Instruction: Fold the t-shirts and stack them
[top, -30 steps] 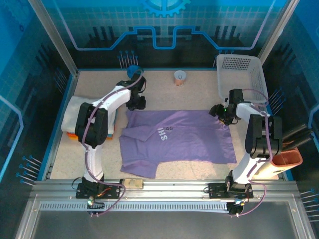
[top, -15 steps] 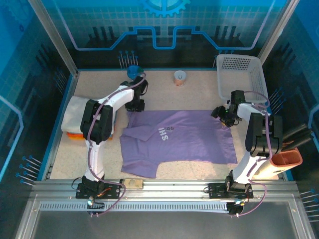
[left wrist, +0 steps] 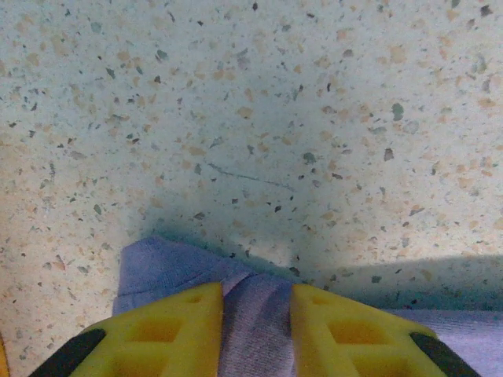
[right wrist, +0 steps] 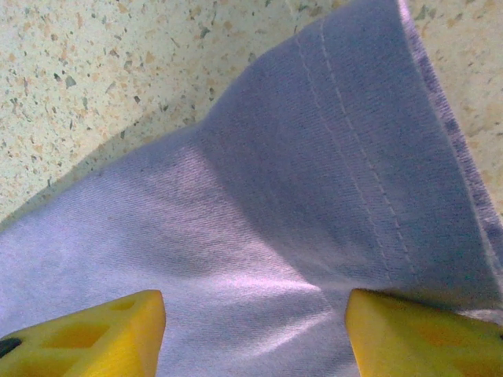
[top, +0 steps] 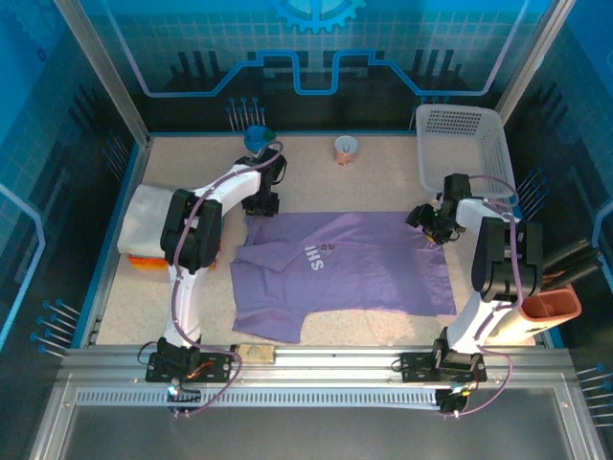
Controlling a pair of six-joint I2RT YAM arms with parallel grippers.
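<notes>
Left pincer (left wrist: 257, 305) pinches the purple t-shirt (top: 354, 264), right pincer (right wrist: 251, 308) gapes wide over its hem near the basket (top: 458, 123).

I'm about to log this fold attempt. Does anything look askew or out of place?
Nothing looks spilled or damaged. The purple t-shirt lies spread, but its left side is rumpled, with one corner bunched in the left gripper. The right gripper hangs open over the hem.

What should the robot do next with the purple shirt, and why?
Probably close the right fingers on the purple shirt. They sit wide open over its far right corner, while the left fingers have cloth pinched between them at the far left corner. With both corners held, it could likely lift that edge to fold.
</notes>
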